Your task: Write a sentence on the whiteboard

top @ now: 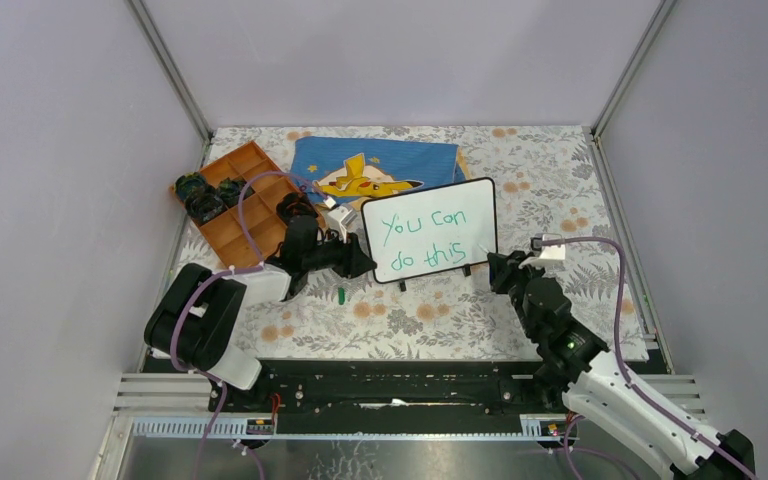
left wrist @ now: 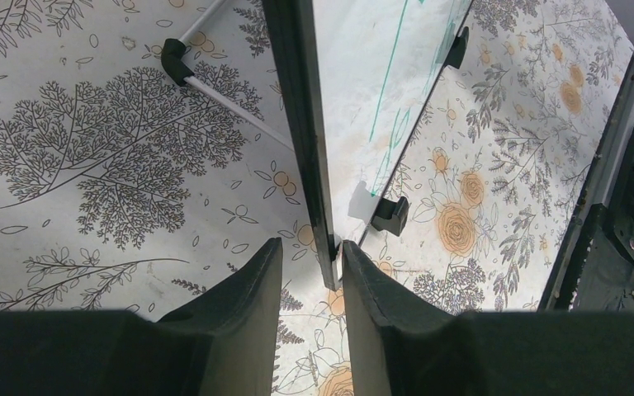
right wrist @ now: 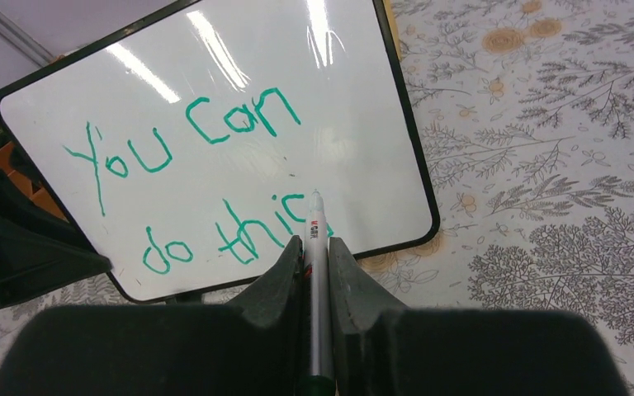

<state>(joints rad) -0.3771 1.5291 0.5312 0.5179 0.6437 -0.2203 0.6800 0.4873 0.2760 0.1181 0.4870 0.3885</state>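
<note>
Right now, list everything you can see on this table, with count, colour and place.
whiteboard: one, white with black frame, standing mid-table
sentence: one, green, "You can do this" in two lines on the whiteboard
marker: one, white barrel, in the right hand, tip by the last word
Pikachu cloth: one, blue and yellow, behind the whiteboard
compartment tray: one, orange, far left, dark items inside
small green piece: one, near the left hand
table cover: one, grey-and-orange floral
left hand: black, open, straddling the whiteboard's lower left edge
right hand: black, shut on the marker
</note>
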